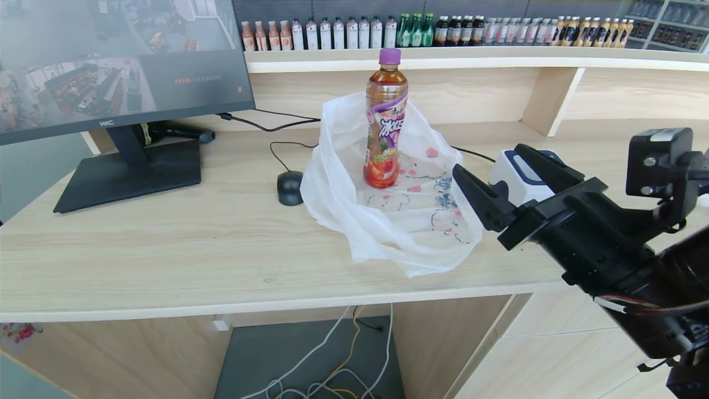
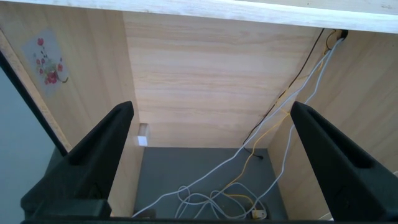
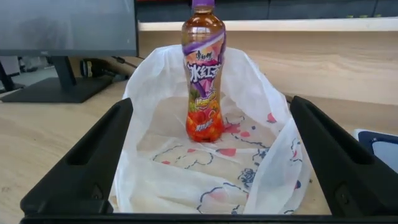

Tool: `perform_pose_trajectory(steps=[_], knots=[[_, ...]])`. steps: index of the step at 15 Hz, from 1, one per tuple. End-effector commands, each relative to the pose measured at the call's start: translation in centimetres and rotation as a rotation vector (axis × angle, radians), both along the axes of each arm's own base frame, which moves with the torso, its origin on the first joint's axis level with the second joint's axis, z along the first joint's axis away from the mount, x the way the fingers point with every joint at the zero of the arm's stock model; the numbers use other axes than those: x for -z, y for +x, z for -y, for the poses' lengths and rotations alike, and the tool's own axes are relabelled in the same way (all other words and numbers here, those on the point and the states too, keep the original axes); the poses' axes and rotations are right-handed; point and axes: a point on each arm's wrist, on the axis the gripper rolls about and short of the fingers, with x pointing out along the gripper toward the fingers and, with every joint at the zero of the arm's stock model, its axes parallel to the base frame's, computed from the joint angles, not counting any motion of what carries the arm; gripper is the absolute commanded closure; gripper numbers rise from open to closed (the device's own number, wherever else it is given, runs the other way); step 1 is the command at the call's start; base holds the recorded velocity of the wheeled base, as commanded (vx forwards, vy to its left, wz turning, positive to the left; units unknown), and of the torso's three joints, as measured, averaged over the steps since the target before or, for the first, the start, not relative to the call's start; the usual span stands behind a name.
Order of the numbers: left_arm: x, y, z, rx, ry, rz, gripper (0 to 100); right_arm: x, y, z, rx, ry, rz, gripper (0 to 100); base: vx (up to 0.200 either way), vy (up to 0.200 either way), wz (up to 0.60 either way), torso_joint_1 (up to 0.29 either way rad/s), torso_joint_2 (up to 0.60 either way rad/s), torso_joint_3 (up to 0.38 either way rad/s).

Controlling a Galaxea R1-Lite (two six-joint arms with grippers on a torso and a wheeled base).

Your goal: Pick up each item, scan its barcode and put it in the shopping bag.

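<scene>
The orange drink bottle [image 1: 386, 119] with a purple cap is standing upright inside the white shopping bag [image 1: 407, 233], toward the bag's far side, its base resting on the printed fabric. The shopping bag is lying open and slumped on the wooden bench [image 1: 166, 249], its near edge reaching almost to the bench's front edge.

The right tool [image 1: 488, 159] is hovering just right of the bag, above the bench. Its 2 black fingers are spread wide with nothing between them and are pointing toward the bag. In the right wrist view the bottle is showing between the 2 fingers but well beyond them. The white and blue scanner [image 1: 520, 183] is sitting on the bench behind that tool, partly hidden by it.

The left tool [image 2: 211, 124] is hanging below the bench top, its jaws also standing wide and holding nothing, facing a wooden back panel and loose cables [image 2: 211, 198].

A black mouse [image 1: 289, 187] is lying just left of the bag, and a monitor [image 1: 111, 55] is standing at the bench's far left. A row of bottles [image 1: 443, 30] is lining the shelf [image 1: 443, 55] behind.
</scene>
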Motion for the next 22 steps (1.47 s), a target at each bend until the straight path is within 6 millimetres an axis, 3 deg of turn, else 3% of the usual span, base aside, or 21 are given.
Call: perform_pose_trajectory(steps=[1,5,11,18,22], knots=[[0.0,0.0,0.0,0.001,-0.001,0.0,0,-0.4,-0.4,0.1,-0.007,0.011,0.013,0,0.0,0.0,0.0,0.0,0.0,0.0],[0.0,0.0,0.0,-0.001,-0.001,0.0,0,-0.1,-0.6,0.0,-0.015,0.004,0.003,0,-0.15,0.05,0.0,0.005,0.0,0.002],[0.0,0.0,0.0,-0.001,0.001,0.0,0,0.0,-0.2,-0.2,-0.012,0.001,-0.002,0,0.0,0.0,0.0,0.0,0.0,0.0],[0.0,0.0,0.0,-0.001,-0.002,0.0,0,0.6,0.2,-0.5,-0.01,-0.012,-0.02,0,0.0,-0.2,0.0,0.002,0.0,0.001],[0.0,0.0,0.0,-0.001,-0.002,0.0,0,-0.1,0.3,-0.5,-0.008,0.001,0.007,0,0.0,-0.2,0.0,-0.001,0.0,0.001]])
